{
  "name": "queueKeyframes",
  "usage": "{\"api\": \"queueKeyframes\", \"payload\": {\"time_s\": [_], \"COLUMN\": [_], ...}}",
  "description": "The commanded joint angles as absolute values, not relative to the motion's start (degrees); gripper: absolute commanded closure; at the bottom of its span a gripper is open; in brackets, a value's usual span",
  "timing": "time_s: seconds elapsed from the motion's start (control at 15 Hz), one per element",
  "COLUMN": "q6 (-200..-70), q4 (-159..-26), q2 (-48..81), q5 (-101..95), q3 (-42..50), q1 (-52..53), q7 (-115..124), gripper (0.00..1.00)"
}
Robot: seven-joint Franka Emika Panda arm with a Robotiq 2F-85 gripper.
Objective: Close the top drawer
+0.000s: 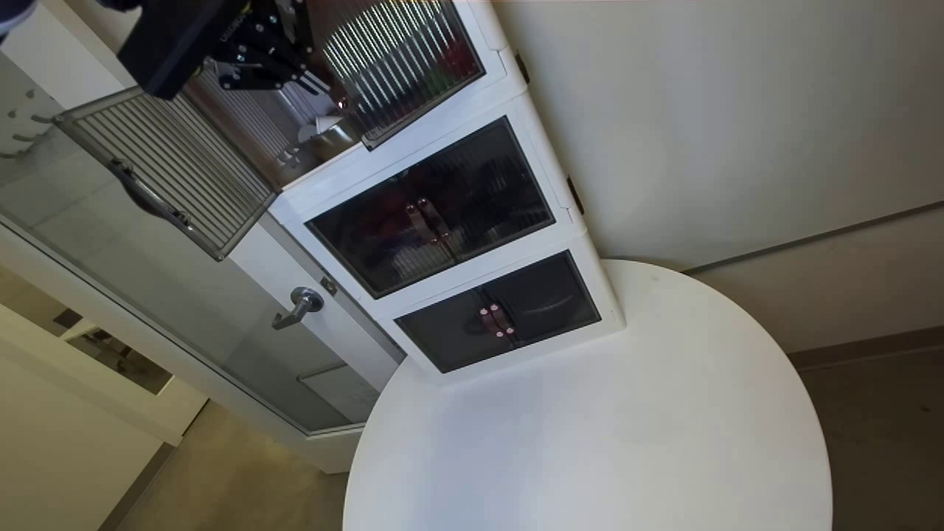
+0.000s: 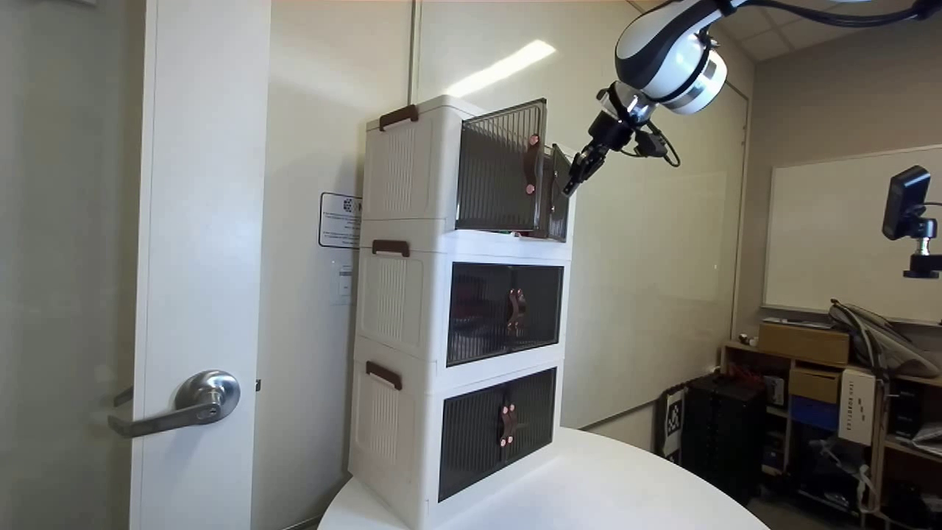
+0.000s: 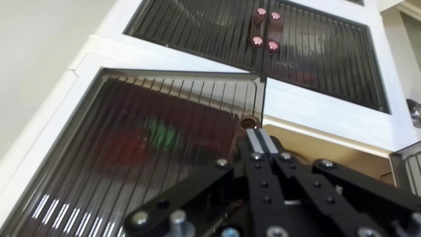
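Observation:
The top drawer is the top unit of a white stack, with two ribbed see-through doors. One door (image 1: 168, 173) stands wide open; it shows in an exterior view (image 2: 500, 169) and at the wrist view's edge (image 3: 408, 168). The other door (image 1: 405, 70) is ajar, with reddish and green things behind it; it also shows in the other views (image 2: 561, 199) (image 3: 171, 131). My gripper (image 3: 262, 141) is shut, fingertips together, nothing visible between them. Its tips are at this door's free edge, beside its brown handle (image 3: 248, 123). It appears in both exterior views (image 1: 317, 82) (image 2: 570, 190). Contact is unclear.
The middle unit (image 1: 431, 210) and bottom unit (image 1: 501, 313) have dark doors that are closed. The stack stands on a round white table (image 1: 627, 428). A metal bowl (image 1: 335, 139) sits inside the top unit. A room door with a lever handle (image 2: 206, 401) is beside the stack.

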State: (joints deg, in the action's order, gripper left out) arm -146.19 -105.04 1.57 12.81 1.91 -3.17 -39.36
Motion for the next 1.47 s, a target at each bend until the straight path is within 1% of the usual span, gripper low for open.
{"api": "queueKeyframes", "payload": {"time_s": [0.0, 0.4, 1.0, 1.07, 1.2, 1.4], "q6": [-152.64, -160.81, -164.74, -164.0, -157.69, -143.97], "q4": [-104.77, -104.01, -102.91, -103.05, -103.5, -102.01], "q2": [2.81, 6.2, 9.49, 9.21, 7.75, 6.61], "q5": [15.72, 22.8, 27.83, 27.33, 24.93, 18.63], "q3": [1.21, -1.05, -4.19, -3.95, -2.95, -0.67], "q1": [-2.66, -1.9, -2.65, -2.67, -3.1, -3.89], "q7": [-37.73, -40.35, -43.55, -43.29, -42.5, -39.7], "gripper": [1.0, 1.0, 1.0, 1.0, 1.0, 1.0]}}
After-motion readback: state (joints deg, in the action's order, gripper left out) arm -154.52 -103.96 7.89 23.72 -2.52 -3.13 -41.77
